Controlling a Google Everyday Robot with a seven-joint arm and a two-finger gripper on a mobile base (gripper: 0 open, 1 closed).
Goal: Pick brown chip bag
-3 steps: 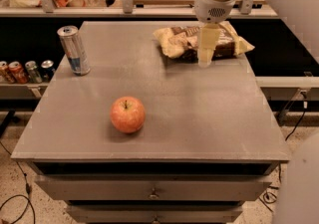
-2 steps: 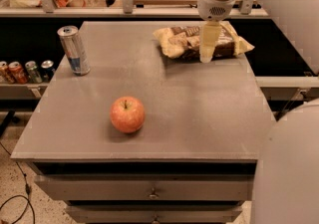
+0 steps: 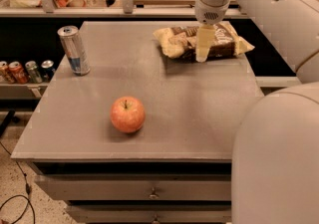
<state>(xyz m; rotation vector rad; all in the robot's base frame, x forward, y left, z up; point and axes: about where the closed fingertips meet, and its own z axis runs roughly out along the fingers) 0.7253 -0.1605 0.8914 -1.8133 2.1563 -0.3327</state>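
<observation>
Little has shifted: the arm's bulky white segment (image 3: pixel 276 158) has swung further into the lower right, while the gripper (image 3: pixel 201 55) has stayed over the bag (image 3: pixel 222 44), edging a touch leftward. It points down at a slant in front of the bag's middle; whether it is open or closed I cannot tell, nor whether it touches the bag. The bag lies flat at the far right of the surface (image 3: pixel 194 98). An apple (image 3: pixel 127 114) sits near the front, and a can (image 3: pixel 74 50) stands upright at the far left, neither one moved.
</observation>
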